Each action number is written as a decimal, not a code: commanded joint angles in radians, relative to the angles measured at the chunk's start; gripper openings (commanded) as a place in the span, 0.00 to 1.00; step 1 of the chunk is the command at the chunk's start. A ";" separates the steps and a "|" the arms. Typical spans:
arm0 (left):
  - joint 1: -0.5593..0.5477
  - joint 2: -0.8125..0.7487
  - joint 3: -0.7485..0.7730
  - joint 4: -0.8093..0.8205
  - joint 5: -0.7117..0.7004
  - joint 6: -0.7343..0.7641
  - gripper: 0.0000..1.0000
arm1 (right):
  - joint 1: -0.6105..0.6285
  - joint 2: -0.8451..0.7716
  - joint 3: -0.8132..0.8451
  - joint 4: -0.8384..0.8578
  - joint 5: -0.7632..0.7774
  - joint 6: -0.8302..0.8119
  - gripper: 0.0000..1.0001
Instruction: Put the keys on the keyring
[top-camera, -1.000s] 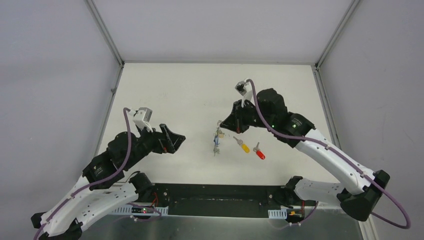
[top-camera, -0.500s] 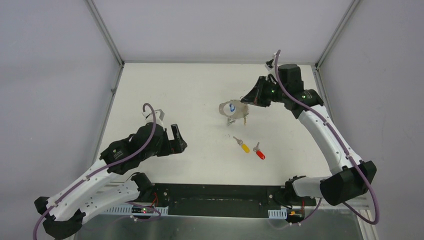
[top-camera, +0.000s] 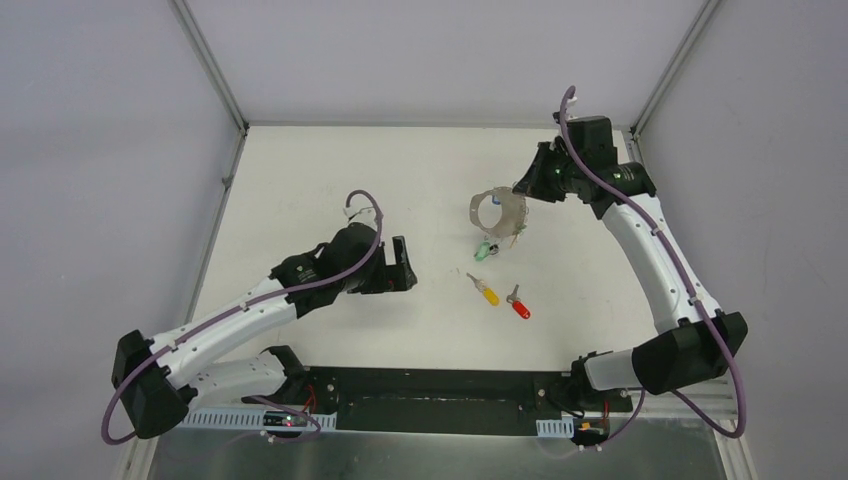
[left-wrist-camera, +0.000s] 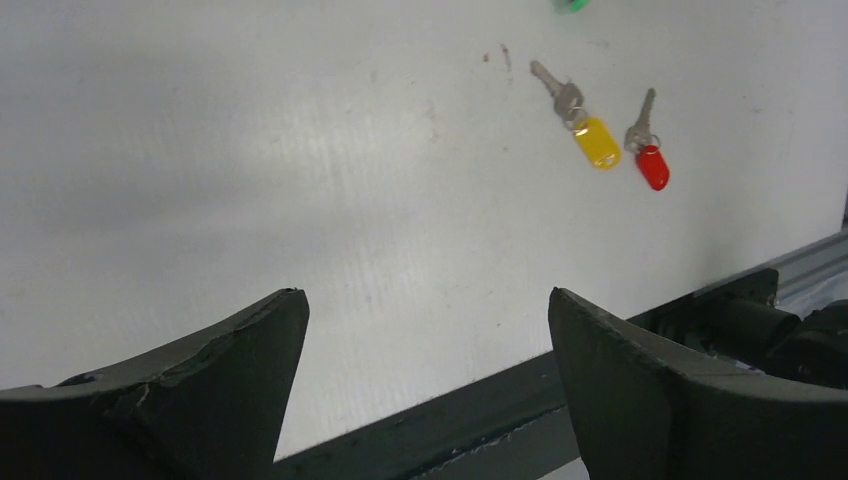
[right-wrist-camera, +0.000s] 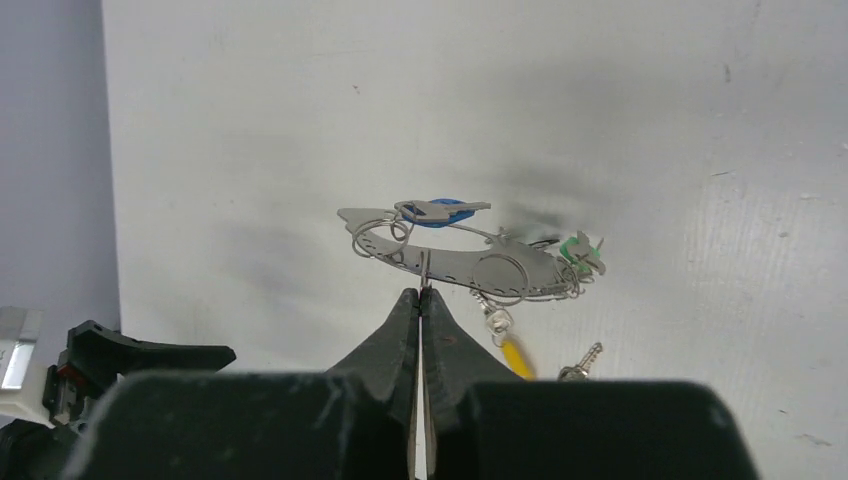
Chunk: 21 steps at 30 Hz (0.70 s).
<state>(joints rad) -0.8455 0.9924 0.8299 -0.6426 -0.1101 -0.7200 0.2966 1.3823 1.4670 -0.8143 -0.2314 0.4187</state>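
Note:
My right gripper (top-camera: 519, 196) (right-wrist-camera: 421, 292) is shut on the thin edge of the grey keyring (top-camera: 497, 211) (right-wrist-camera: 470, 266) and holds it above the table just right of centre. A blue-tagged key (right-wrist-camera: 440, 210) and a green-tagged key (top-camera: 484, 249) (right-wrist-camera: 580, 250) hang on the ring. A yellow-tagged key (top-camera: 485, 291) (left-wrist-camera: 586, 127) and a red-tagged key (top-camera: 517, 303) (left-wrist-camera: 648, 152) lie side by side on the table. My left gripper (top-camera: 400, 266) (left-wrist-camera: 425, 297) is open and empty, low over the table to their left.
The white table is boxed in by grey walls with metal corner posts (top-camera: 210, 65). A black strip (top-camera: 440, 385) (left-wrist-camera: 600, 352) runs along the near edge by the arm bases.
My right gripper has carried the keyring away to the right. My left arm has swung right towards the middle, its gripper still open.

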 joint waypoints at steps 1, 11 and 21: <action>-0.010 0.069 -0.042 0.358 0.071 0.060 0.93 | -0.027 -0.027 -0.026 0.010 0.073 -0.062 0.00; -0.019 0.440 0.123 0.488 0.167 0.013 0.84 | -0.180 -0.009 -0.192 0.093 -0.060 -0.040 0.00; -0.086 0.775 0.319 0.461 0.202 -0.331 0.74 | -0.258 0.036 -0.212 0.133 -0.125 -0.032 0.00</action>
<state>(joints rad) -0.9092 1.7065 1.0950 -0.2028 0.0635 -0.8631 0.0437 1.4124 1.2617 -0.7414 -0.3008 0.3798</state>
